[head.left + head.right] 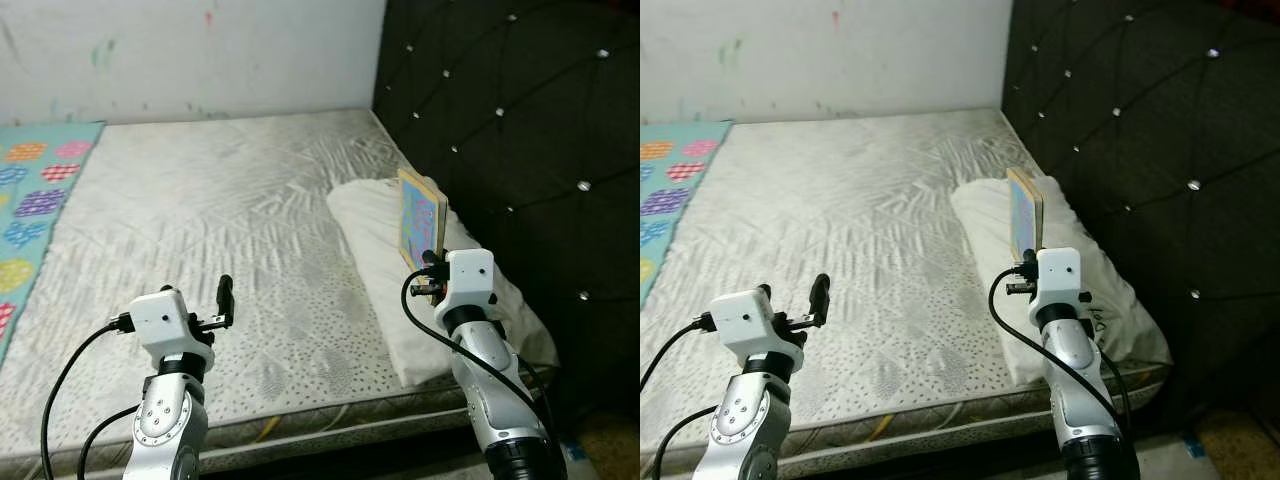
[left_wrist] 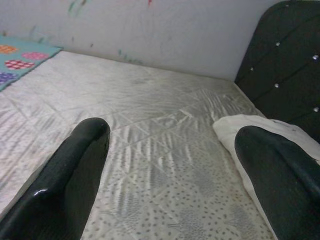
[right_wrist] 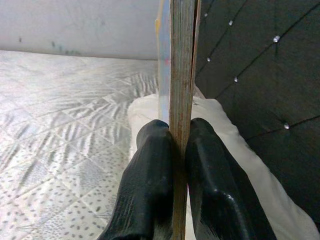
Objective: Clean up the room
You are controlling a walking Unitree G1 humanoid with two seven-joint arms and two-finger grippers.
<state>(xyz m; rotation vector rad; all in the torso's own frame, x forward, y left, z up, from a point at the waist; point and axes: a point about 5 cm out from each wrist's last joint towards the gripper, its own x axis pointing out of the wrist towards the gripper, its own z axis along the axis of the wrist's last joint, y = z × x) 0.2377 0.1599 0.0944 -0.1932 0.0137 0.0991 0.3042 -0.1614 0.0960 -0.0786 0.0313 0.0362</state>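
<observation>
I have the book off the bed and am carrying it, so the step in hand is taking it to wherever it belongs; the next move, as I judge it, calls for turning away from the bed while keeping the book steady, since it stands tall above a narrow hold.

My right end effector (image 3: 177,150) has its 2 fingers pressed together on the lower edge of the book (image 1: 421,220), which stands upright on edge, its colourful cover facing my left, above the white pillow (image 1: 375,225) by the dark tufted headboard (image 1: 530,130).

My left end effector (image 2: 170,165) hangs over the bare mattress (image 1: 230,210) with its 2 fingers spread wide and nothing between them. A patterned teal mat (image 1: 30,200) lies along the mattress's left side.
</observation>
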